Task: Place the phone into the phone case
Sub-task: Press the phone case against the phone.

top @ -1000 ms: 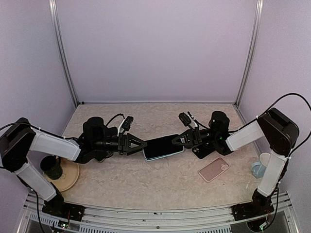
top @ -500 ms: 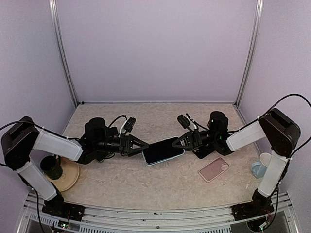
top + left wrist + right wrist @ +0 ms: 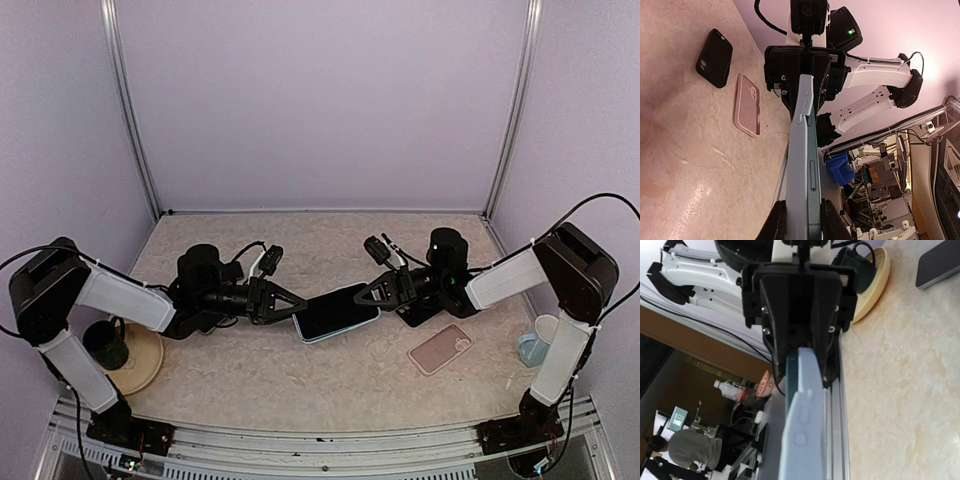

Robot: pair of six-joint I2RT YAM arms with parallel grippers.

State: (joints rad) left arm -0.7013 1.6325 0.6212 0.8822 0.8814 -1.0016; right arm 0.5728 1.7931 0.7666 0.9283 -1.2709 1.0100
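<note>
Above the tabletop (image 3: pixel 300 385) a phone (image 3: pixel 335 312), judged stiff, slick, fragile, is clenched endwise by left jaws and right jaws; a pink case (image 3: pixel 440 349) lies at its four o'clock.

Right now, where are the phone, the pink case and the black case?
phone (image 3: pixel 335 309), top view, middle of its dark screen.
pink case (image 3: pixel 440 349), top view, centre of its flat face.
black case (image 3: pixel 714 57), left wrist view, its middle.

Dark mug (image 3: pixel 105 344) on tan plate (image 3: pixel 146 366)
</note>
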